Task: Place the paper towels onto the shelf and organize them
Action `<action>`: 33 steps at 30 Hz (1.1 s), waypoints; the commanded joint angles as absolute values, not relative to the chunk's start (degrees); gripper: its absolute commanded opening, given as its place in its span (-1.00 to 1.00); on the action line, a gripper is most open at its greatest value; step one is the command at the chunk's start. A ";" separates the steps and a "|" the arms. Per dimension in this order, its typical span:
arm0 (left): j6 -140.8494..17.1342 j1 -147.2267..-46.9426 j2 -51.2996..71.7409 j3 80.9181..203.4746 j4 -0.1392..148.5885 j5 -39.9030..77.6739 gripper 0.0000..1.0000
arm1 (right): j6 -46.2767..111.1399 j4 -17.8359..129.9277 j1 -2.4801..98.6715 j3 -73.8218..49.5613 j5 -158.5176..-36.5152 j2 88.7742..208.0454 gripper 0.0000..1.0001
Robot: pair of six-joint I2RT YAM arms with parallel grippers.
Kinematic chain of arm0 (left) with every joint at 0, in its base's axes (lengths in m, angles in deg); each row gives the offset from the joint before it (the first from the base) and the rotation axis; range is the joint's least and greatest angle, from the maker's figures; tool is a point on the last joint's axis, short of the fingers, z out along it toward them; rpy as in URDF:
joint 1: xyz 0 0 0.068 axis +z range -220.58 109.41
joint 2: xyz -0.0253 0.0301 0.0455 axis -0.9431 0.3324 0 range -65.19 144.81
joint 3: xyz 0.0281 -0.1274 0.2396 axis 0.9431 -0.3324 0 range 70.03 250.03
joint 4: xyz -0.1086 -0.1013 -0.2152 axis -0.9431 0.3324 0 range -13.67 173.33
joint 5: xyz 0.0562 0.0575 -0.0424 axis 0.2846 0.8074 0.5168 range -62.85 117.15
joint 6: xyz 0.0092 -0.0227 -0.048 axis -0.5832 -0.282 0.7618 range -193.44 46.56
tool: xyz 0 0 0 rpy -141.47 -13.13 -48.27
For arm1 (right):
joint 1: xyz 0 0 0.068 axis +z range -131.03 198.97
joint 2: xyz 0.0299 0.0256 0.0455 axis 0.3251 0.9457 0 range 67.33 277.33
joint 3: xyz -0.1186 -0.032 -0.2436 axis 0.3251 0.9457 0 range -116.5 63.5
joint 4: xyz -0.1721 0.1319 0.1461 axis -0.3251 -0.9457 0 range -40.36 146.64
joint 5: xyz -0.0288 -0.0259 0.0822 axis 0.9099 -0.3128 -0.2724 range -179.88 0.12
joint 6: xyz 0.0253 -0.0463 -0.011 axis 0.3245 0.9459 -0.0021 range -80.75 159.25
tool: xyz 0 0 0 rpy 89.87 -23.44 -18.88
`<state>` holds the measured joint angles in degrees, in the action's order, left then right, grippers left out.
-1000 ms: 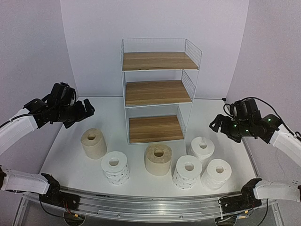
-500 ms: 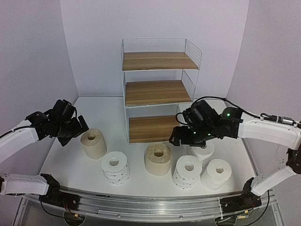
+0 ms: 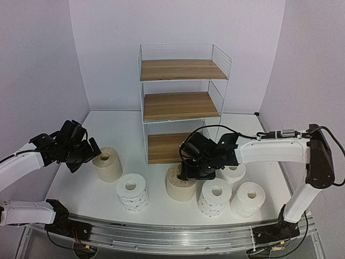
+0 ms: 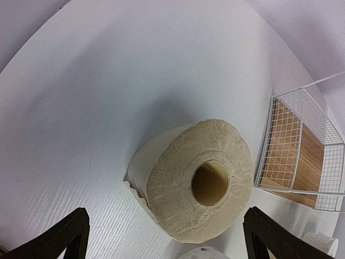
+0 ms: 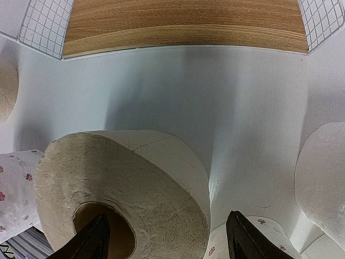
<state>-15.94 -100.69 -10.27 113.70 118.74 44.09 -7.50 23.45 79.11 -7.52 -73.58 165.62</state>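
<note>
Over beige roll (image 5: 124, 183), right claw (image 5: 167, 238) spread.

Left arm (image 3: 19, 162) comes in from the left side, white forearm angled up toward centre, wrist tipped down. Left gripper (image 3: 89, 152) sits low and points down-right, jaws spread wide; its dark fingertips (image 4: 70, 234) show at the bottom corners of the wrist view. Right arm (image 3: 272, 150) extends nearly level leftward, elbow raised at far right. Right gripper (image 3: 188, 170) points down, jaws wide apart, fingertips (image 5: 94, 237) visible at the bottom of the wrist view.
</note>
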 commanded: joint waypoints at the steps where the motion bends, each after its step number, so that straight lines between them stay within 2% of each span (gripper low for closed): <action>1: -16.02 -100.73 -11.61 113.29 116.74 44.01 0.99 | -9.42 23.77 79.71 -9.10 -72.09 166.90 0.24; 6: -16.25 -100.77 -11.50 113.15 116.14 44.01 0.99 | -9.00 23.82 80.17 -9.93 -70.63 167.28 -0.51; 9: -16.42 -100.76 -11.31 113.21 115.92 44.05 0.99 | -8.91 23.84 80.36 -10.68 -68.50 166.49 -0.66; 19: -17.54 -100.74 -10.96 113.40 114.83 44.03 0.99 | -5.57 24.98 79.66 -14.70 -50.48 164.46 -0.70; 33: -18.77 -100.74 -10.75 113.47 113.53 42.85 0.99 | 6.45 45.49 72.30 -10.21 -53.14 167.12 -0.70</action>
